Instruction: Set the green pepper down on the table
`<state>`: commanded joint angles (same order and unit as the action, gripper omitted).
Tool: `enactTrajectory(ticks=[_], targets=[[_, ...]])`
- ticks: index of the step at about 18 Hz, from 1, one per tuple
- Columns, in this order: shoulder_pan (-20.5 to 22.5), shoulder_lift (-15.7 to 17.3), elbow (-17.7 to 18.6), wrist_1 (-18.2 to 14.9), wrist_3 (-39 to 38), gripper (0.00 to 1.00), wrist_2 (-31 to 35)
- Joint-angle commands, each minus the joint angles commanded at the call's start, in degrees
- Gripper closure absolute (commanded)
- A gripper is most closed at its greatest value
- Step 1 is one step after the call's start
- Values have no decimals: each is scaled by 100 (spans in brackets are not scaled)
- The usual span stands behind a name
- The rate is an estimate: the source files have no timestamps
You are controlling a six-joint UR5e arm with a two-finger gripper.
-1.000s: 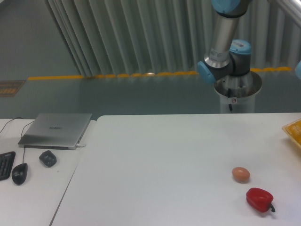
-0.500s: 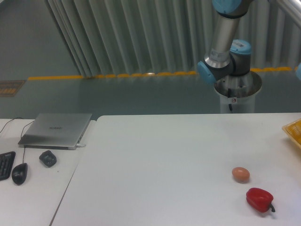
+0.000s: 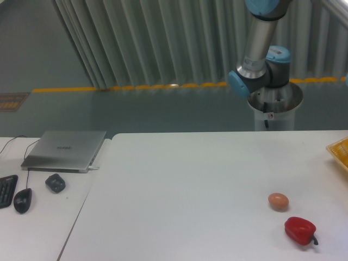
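Green pepper nowhere in view; gripper out of frame, so its jaws cannot be judged.

Almost nothing has changed over the last second: the grey-and-blue robot arm (image 3: 260, 51) at upper right holds its pose, so the task looks no further along. On the large white table (image 3: 179, 185) lie one small brown egg (image 3: 278, 201) and, just below it, one glossy red bell pepper (image 3: 300, 230); one yellow object (image 3: 340, 151) peeks in at the right edge.
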<state>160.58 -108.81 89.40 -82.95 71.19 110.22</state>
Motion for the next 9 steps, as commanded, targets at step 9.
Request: enactTrajectory(ticks=[9], targets=[[-711,36,-818,-416,0,59,-1203]])
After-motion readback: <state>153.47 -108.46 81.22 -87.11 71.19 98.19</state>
